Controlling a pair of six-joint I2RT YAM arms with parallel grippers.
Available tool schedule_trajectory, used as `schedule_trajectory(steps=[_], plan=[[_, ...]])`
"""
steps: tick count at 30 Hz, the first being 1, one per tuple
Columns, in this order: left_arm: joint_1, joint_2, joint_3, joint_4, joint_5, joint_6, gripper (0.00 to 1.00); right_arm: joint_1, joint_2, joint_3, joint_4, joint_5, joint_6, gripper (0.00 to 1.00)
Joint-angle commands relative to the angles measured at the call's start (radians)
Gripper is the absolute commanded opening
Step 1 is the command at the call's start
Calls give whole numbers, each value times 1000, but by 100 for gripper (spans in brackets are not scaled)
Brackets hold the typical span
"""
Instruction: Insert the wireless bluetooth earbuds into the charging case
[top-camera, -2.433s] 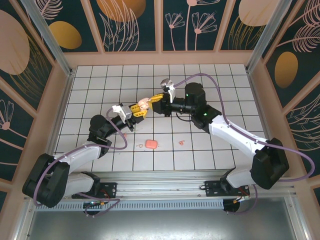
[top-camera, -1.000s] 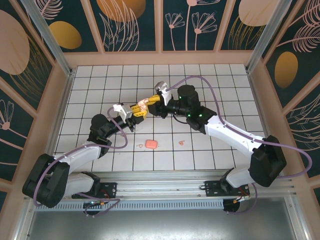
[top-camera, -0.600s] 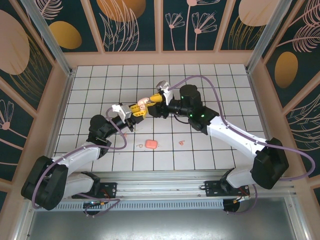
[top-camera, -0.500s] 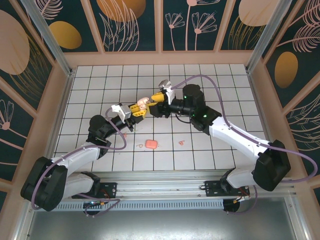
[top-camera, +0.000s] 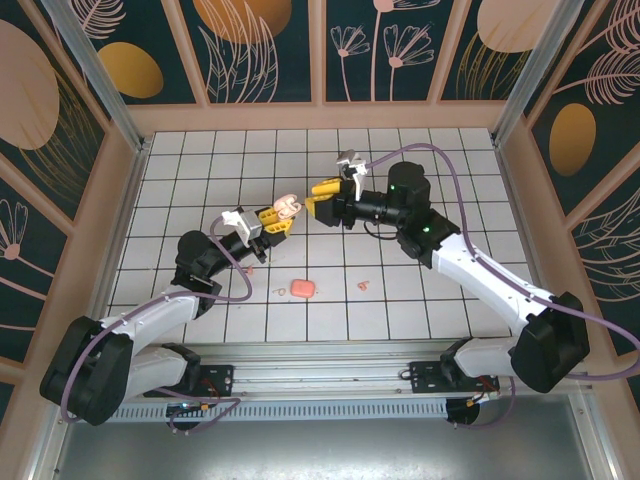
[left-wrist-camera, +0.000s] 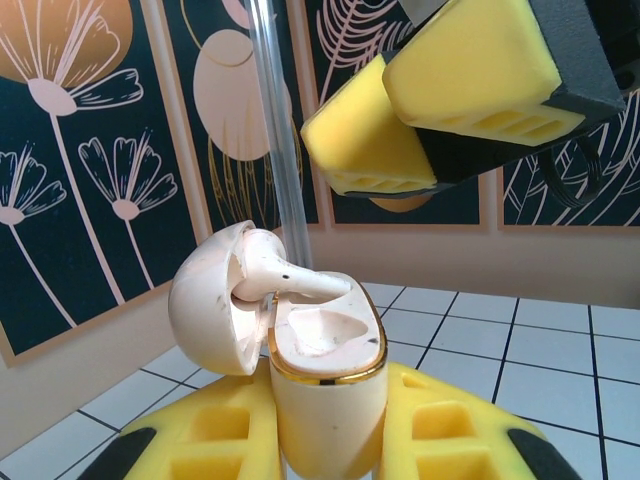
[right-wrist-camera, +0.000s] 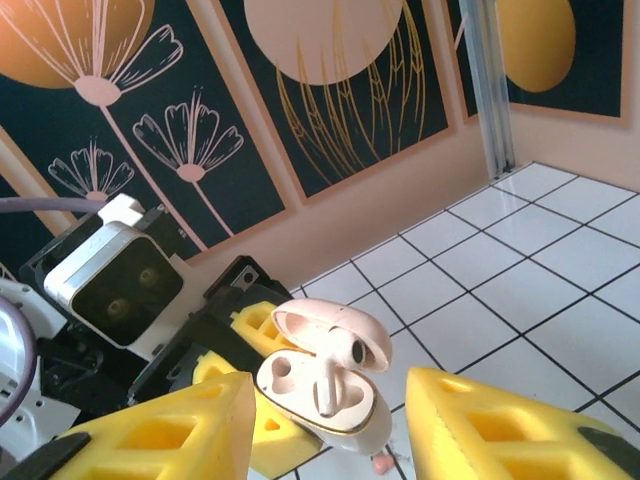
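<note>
While the cream-beige oval plastic charging case, lid raised, is clamped by the left gripper, a pale plastic earbud is lodged inside; the right gripper is spread wide, empty, just beside.

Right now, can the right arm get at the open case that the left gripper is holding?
Probably yes. The right gripper is open, empty and facing the charging case, which the left gripper holds upright with its lid tipped back. One earbud lies across the opening; nothing else stands between.
</note>
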Motion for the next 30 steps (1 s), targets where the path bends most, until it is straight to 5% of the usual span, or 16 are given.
schedule_trajectory(steps=[1, 13, 19, 30], plan=[[-3, -19, 8, -5, -8, 30, 4, 1, 5, 58, -79, -18, -9, 41], [-3, -23, 35, -193, -59, 172, 4, 96, 120, 330, -568, 282, -113, 30], [-3, -17, 36, -203, -56, 180, 4, 112, 231, 453, -727, 277, -88, 27], [-4, -14, 41, -196, -51, 174, 4, 113, 289, 485, -732, 213, -96, 24]])
